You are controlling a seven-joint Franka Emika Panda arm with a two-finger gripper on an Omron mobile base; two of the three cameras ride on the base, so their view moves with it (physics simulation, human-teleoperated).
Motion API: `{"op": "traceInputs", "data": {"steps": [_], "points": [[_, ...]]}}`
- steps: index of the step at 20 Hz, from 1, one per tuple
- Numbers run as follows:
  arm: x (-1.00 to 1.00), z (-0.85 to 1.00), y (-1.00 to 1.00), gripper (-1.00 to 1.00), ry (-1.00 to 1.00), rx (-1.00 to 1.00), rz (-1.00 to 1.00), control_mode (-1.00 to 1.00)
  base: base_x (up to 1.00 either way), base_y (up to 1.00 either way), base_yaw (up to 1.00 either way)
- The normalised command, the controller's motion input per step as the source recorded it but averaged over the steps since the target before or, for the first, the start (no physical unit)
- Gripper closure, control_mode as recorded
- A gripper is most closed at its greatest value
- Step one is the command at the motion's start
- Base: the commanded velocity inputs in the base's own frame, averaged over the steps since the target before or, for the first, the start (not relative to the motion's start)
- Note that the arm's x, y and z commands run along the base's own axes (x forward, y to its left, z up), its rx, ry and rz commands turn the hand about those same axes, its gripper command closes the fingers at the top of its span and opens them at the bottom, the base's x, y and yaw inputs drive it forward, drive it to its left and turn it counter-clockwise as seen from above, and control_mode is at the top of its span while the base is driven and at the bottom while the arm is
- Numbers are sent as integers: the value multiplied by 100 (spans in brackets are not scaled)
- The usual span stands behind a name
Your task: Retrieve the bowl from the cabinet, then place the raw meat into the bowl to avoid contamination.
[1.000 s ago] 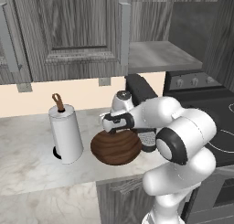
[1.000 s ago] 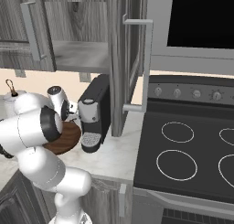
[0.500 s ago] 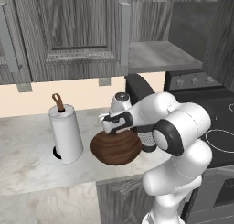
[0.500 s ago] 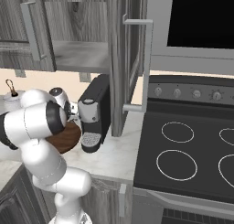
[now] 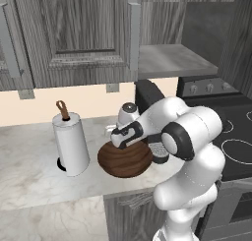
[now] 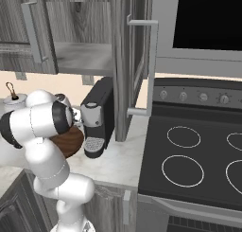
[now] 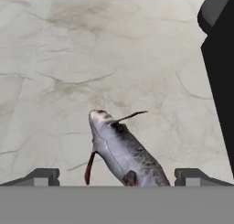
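Lying on the pale marbled bench (image 7: 55, 58): the raw meat (image 7: 123, 152), a grey-purple lump with thin dark pointed ends. Hovering over it, the end effector (image 7: 116, 176), spread wide, gripping nothing. Sitting nearby, right of a paper-towel roll (image 5: 71, 141): the dark-brown wooden bowl (image 5: 124, 160).

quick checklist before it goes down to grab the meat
1. End effector open: ok, both tips stand wide apart.
2. Raw meat between the tips: ok, it lies centred on the marble counter.
3. Meat free to lift: ok, nothing rests on it.
4. Bowl out of the cabinet: ok, it sits on the counter by the paper-towel roll.
5. Clearance from the coffee machine: cannot tell, its dark body is close at the hand view's right.
6. Bowl interior empty: cannot tell, the arm covers it.
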Motion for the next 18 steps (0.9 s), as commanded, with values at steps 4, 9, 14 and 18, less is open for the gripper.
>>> {"op": "traceInputs", "data": {"steps": [4,9,14,18], "points": [[7,-16,0,-100,0,0,-2,-100,0,0,0],[7,-15,0,-100,0,0,-2,-100,0,0,0],[12,-12,0,-100,0,0,-2,-100,0,0,0],[13,-10,2,-100,0,0,-2,-100,0,0,0]]}}
